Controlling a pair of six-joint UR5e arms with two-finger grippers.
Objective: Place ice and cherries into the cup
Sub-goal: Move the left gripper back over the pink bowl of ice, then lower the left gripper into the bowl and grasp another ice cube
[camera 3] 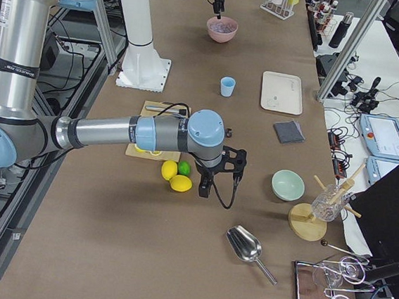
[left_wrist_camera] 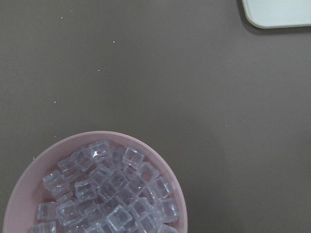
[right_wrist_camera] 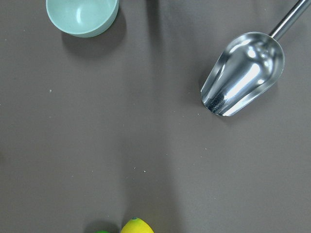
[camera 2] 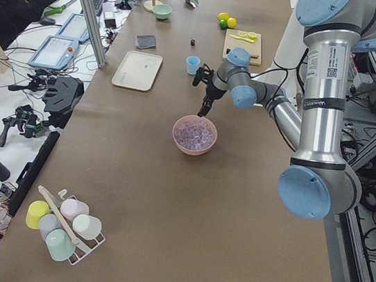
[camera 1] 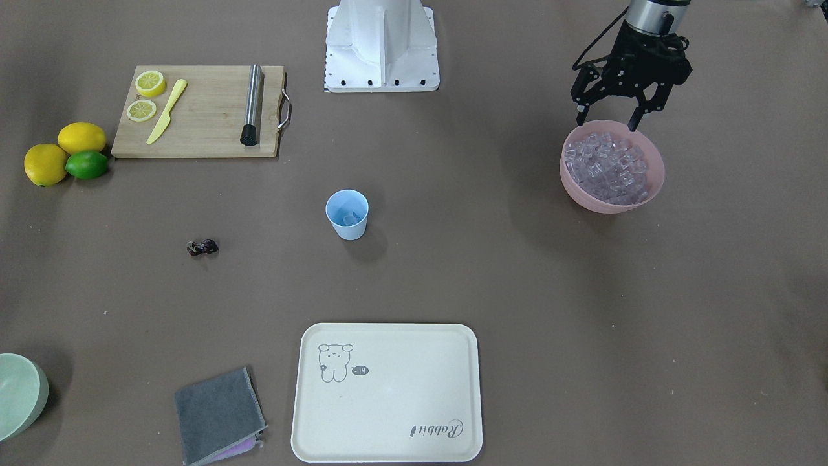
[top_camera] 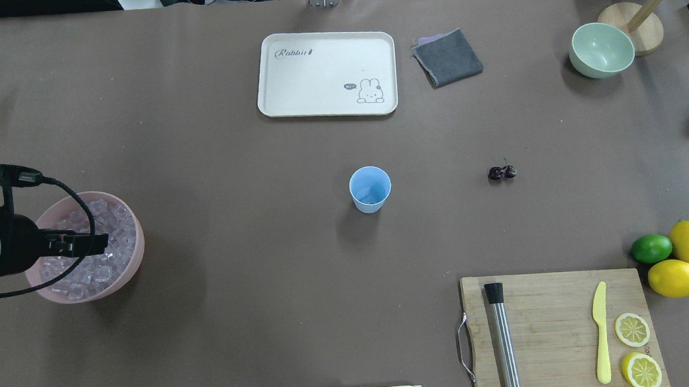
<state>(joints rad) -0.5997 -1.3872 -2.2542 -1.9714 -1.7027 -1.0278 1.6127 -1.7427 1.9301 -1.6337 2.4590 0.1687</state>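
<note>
The light blue cup [camera 1: 347, 217] stands upright mid-table, also in the overhead view [top_camera: 370, 189], with at least one ice cube [camera 1: 349, 219] inside. The cherries [camera 1: 202, 247] lie on the table apart from it, also in the overhead view [top_camera: 502, 172]. A pink bowl [camera 1: 611, 206] holds a heap of ice [camera 1: 607, 167], which the left wrist view [left_wrist_camera: 107, 194] also shows. My left gripper [camera 1: 607, 122] hangs open and empty just above the bowl's robot-side rim. My right gripper [camera 3: 213, 186] hovers low near the lemons; it is open.
A cutting board [camera 1: 207, 129] carries lemon slices, a yellow knife and a steel muddler [camera 1: 251, 105]. Two lemons and a lime [camera 1: 87, 164] lie beside it. A cream tray [camera 1: 388, 421], a grey cloth [camera 1: 218, 414], a green bowl [right_wrist_camera: 82, 14] and a metal scoop [right_wrist_camera: 243, 80] sit further out.
</note>
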